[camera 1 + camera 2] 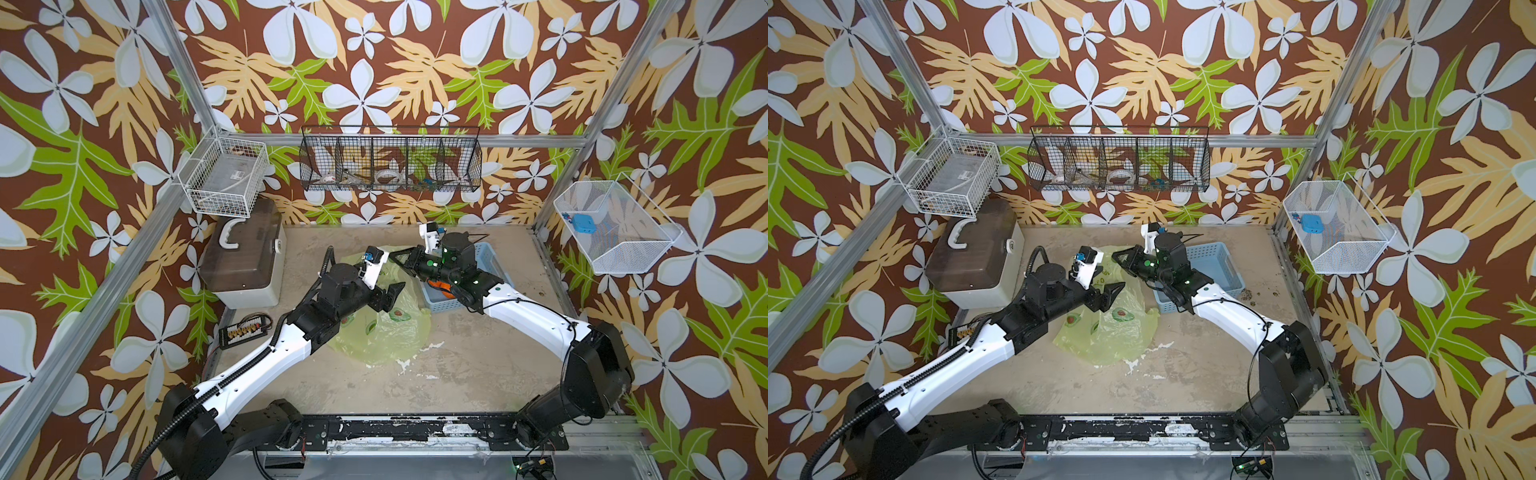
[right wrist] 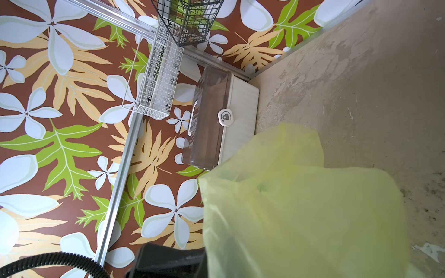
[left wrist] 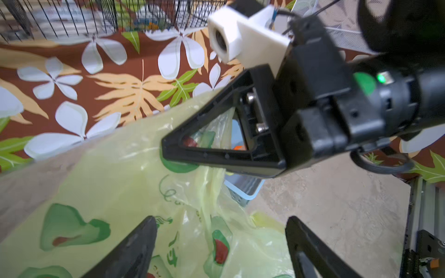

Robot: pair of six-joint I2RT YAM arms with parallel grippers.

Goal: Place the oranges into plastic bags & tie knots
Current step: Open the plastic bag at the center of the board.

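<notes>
Evidently the right gripper [image 3: 168, 150] was pressed shut on a raised edge of the thin translucent yellow-green plastic bag printed with avocados [image 1: 386, 336]. The rest of the bag lay slack on the beige table [image 1: 374, 386]. The left gripper [image 3: 221, 217] stood spread and empty over the film, just near-left of that pinch. Orange fruit [image 1: 439, 286] showed in the light-blue perforated plastic basket [image 1: 484, 253], right of the bag, beneath the right arm [image 1: 536, 320]. Judgement: the free left gripper lay across the bag from the fruit.
</notes>
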